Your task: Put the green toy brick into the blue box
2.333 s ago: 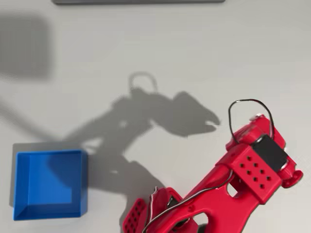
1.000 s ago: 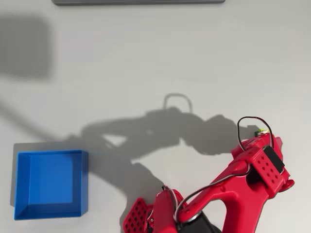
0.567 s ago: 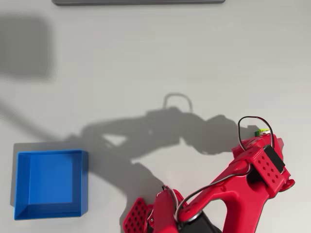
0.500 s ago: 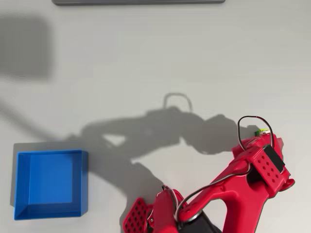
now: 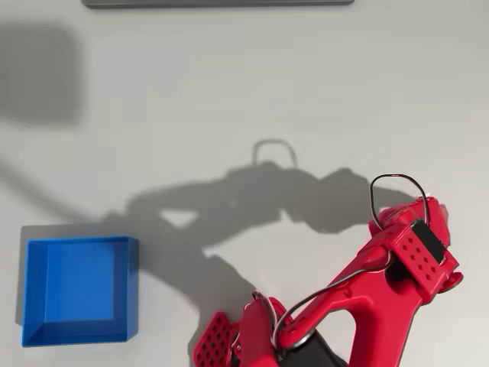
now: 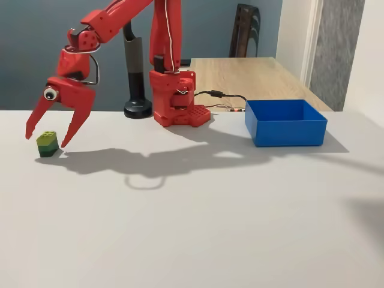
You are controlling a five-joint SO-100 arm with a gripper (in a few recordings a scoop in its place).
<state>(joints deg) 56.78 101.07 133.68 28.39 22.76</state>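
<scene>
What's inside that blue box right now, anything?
Nothing can be seen in the blue box: from above its floor is bare. The green toy brick sits on the table far from it, between the open fingers of the red hand. From the side, the front wall hides the floor.

In the fixed view the red arm rises from its base at upper centre, bends over and reaches down toward the left edge of the frame. Its end effector (image 6: 47,139) points downward, both fingers spread wide apart. In the overhead view the arm stretches from the bottom centre toward the right edge, wrist uppermost.
</scene>
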